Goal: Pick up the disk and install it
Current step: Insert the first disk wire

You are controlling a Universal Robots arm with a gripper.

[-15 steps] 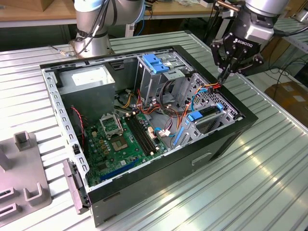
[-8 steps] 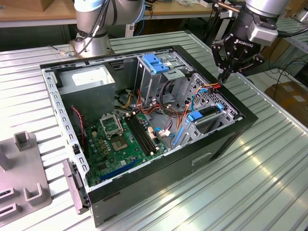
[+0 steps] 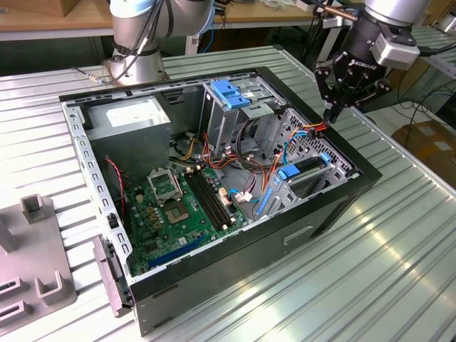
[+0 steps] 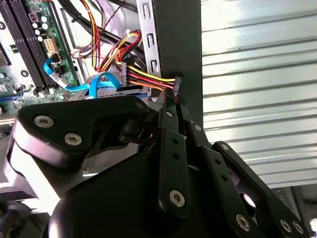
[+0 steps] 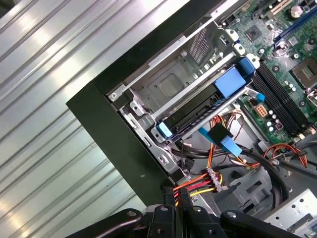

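The disk (image 3: 308,169) sits in the drive bay at the front corner of the open computer case (image 3: 335,206), held by blue carrier rails (image 3: 288,172). In the first wrist view the disk (image 5: 195,109) shows as a dark slab between the blue tabs (image 5: 230,82). My gripper (image 3: 332,114) hangs above the case's edge on the exterior view's right, behind the bay. In both wrist views its fingers (image 4: 168,134) are pressed together at the black power connector (image 4: 176,85) that ends a red, yellow and black wire bundle (image 5: 198,184). The gripper (image 5: 174,196) is apart from the disk.
A metal drive cage with a blue handle (image 3: 231,92) stands at the back of the case. The grey power-supply box (image 3: 135,117) and the green motherboard (image 3: 178,206) fill its left. Blue data cables (image 5: 225,141) cross by the bay. Grey fixtures (image 3: 35,249) lie on the ribbed table.
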